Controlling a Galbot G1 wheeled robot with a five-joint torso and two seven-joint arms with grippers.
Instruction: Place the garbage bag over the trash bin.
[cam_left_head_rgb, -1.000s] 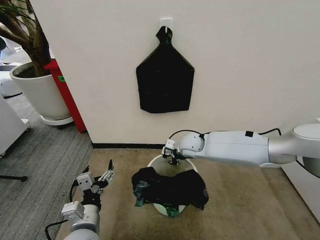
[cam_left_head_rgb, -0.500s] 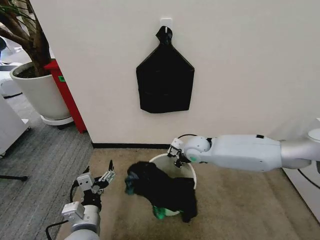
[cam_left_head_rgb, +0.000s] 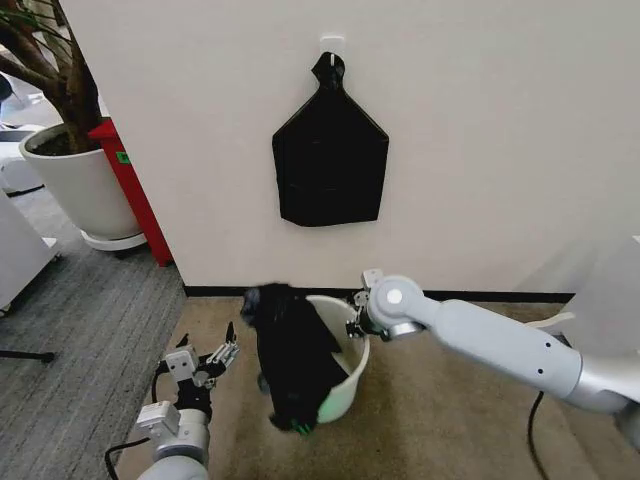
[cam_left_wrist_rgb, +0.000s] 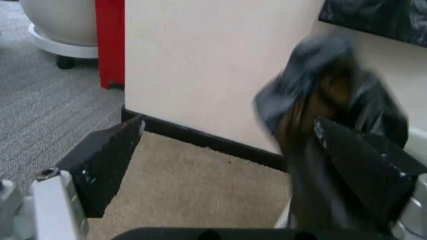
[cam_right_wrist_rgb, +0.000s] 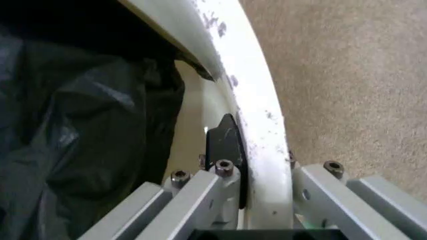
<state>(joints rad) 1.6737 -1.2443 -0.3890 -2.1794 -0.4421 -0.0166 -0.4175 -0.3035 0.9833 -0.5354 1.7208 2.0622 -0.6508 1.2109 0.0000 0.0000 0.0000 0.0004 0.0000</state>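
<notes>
We are seeing the right gripper (cam_left_head_rgb: 355, 327) pinching the rim of the trash bin (cam_left_head_rgb: 350, 370), tilting it near the wall's foot; the blurred garbage bag (cam_left_head_rgb: 290, 355) is hiding its mouth. The left gripper (cam_left_head_rgb: 210, 358) is hovering spread wide.

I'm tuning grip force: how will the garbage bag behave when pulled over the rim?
The garbage bag hangs crumpled over the tilted trash bin, so probably floppy and light. Its glossy film looks slippery.
</notes>
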